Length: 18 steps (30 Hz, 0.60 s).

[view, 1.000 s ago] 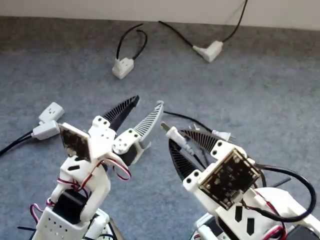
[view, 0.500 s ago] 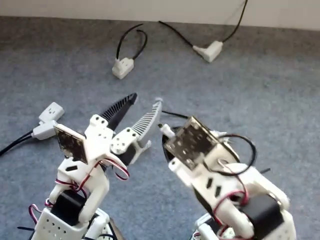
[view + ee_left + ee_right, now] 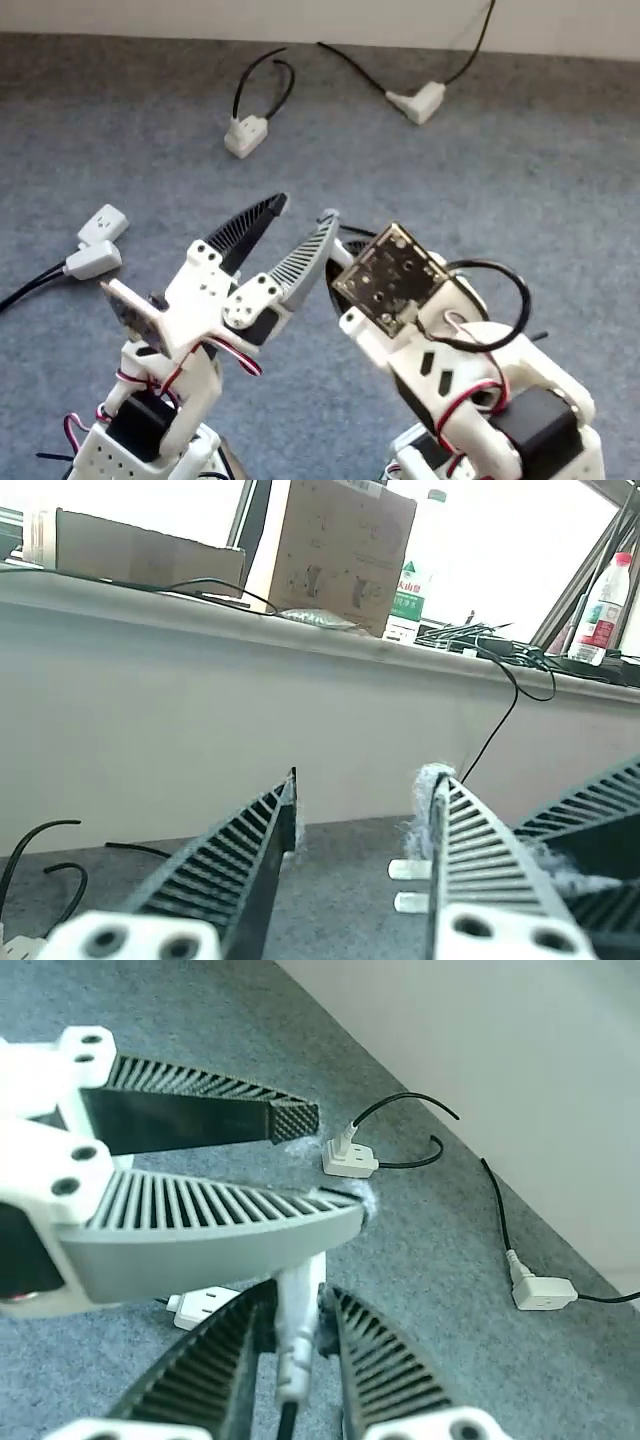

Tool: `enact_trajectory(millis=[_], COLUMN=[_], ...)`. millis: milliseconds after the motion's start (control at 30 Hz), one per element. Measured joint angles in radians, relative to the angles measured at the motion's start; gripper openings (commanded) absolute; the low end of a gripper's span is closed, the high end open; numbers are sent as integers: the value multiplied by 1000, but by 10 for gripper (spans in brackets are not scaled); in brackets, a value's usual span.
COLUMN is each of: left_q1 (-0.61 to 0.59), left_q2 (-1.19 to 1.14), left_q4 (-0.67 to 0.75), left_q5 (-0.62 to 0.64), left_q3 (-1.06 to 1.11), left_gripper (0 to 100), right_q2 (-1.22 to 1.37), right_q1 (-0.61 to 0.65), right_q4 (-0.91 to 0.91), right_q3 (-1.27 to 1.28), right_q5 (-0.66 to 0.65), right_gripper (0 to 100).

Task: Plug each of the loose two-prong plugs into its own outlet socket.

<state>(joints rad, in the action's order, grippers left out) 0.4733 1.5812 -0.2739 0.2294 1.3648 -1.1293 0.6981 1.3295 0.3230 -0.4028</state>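
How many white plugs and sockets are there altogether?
5: far piece, wall-side piece, left socket beside left plug, held plug in right gripper. Others may be hidden.

A grey carpet-like cover [image 3: 560, 200] spreads across the bench to its far edge, where a plain white wall [image 3: 200, 18] rises. A ledge [image 3: 100, 584] runs along the top of that wall. Toward one end of the ledge lies a long low carton [image 3: 130, 552]. Near its middle stands a tall brown cardboard box [image 3: 335, 545], with a crumpled pale wrapper [image 3: 315, 618] at its foot and a green-labelled bottle [image 3: 408, 590] just beside it. Past that bottle lies a tangle of black cables [image 3: 480, 640], and a red-labelled bottle [image 3: 603, 610] stands toward the ledge's other end.
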Motion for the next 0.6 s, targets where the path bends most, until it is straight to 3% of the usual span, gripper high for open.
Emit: enact_trajectory(millis=[600], left_q1=[0], left_q2=[0], left_q4=[2], left_q5=[0], left_q3=[9], left_gripper=[210], right_q2=[0], right_q1=[-5], right_q4=[35], right_q3=[-18], right_q5=[0], right_gripper=[14])
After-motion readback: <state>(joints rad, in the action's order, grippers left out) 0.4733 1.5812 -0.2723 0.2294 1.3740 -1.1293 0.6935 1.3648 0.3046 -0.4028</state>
